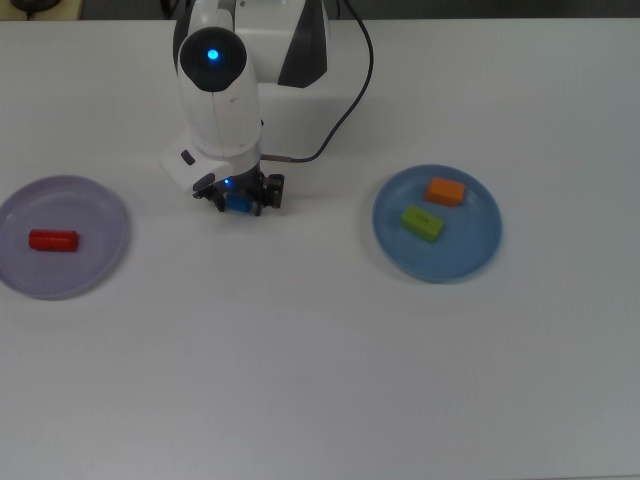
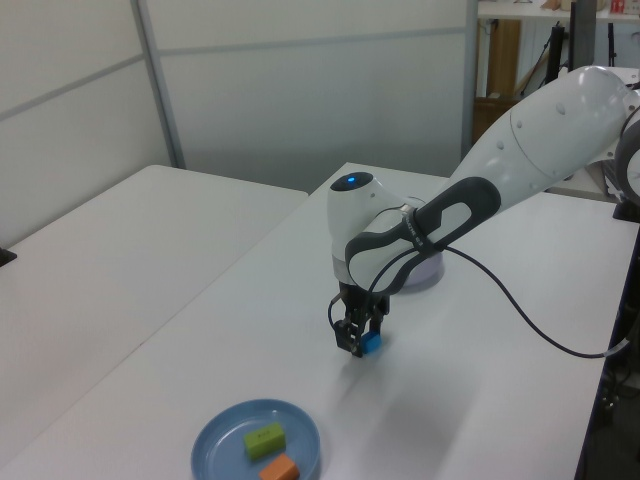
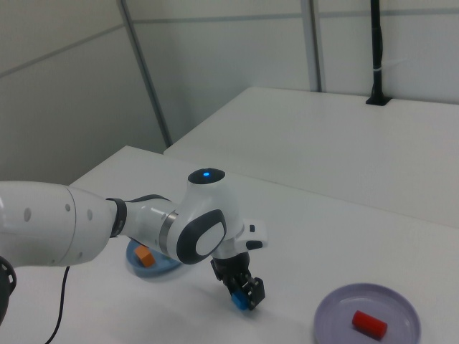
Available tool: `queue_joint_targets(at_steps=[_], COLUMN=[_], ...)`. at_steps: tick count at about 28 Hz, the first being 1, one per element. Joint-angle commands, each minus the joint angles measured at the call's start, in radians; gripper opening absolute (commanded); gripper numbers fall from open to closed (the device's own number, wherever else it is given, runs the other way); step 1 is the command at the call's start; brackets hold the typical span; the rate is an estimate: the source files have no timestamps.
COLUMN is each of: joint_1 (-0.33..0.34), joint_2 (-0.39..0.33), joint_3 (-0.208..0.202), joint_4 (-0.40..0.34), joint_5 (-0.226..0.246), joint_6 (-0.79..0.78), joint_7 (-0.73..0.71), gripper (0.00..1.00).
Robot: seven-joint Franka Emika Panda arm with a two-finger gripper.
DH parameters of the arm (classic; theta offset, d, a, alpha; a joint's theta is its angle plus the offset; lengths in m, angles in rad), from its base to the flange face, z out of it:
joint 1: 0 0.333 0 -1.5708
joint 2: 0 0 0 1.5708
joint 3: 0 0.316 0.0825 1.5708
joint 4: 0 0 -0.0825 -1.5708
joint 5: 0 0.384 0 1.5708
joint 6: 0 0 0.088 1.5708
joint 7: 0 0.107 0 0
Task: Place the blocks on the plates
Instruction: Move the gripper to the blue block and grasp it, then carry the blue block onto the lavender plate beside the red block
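Gripper (image 1: 240,199) down over the blue cube (image 1: 239,202) on the table (image 1: 320,350)
Its fingers straddle the cube; whether they pinch it I cannot tell. In the top view the cube lies between the lavender plate (image 1: 100,262) at left and blue plate (image 1: 470,250) at right

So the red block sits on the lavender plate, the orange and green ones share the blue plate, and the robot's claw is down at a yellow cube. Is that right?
Nearly. The cube at the gripper is blue, not yellow: the blue cube shows between its fingers in the top view. The red block does lie on the lavender plate, the others on the blue plate.
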Motion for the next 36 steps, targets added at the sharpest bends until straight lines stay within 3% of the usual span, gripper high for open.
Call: queue_joint_targets(at_steps=[1,4,12,14,18,25,36], joint_1=[0.003,0.002,-0.024,-0.039,-0.139,-0.263,-0.334], joint_2=[-0.007,-0.007,-0.022,-0.019,-0.004,0.099,0.161], joint_3=[-0.009,-0.010,-0.012,-0.012,-0.012,-0.012,-0.013], joint_4=[-0.007,-0.007,0.008,0.042,0.158,0.312,0.323], joint_5=[-0.019,-0.019,-0.017,-0.016,-0.006,-0.011,-0.019], joint_6=[0.011,0.006,-0.008,-0.008,-0.009,-0.006,-0.006], joint_7=[0.010,0.009,-0.025,-0.023,-0.048,-0.141,-0.266], gripper=[0.13,0.00,0.00,0.00,0.00,0.00,0.00])
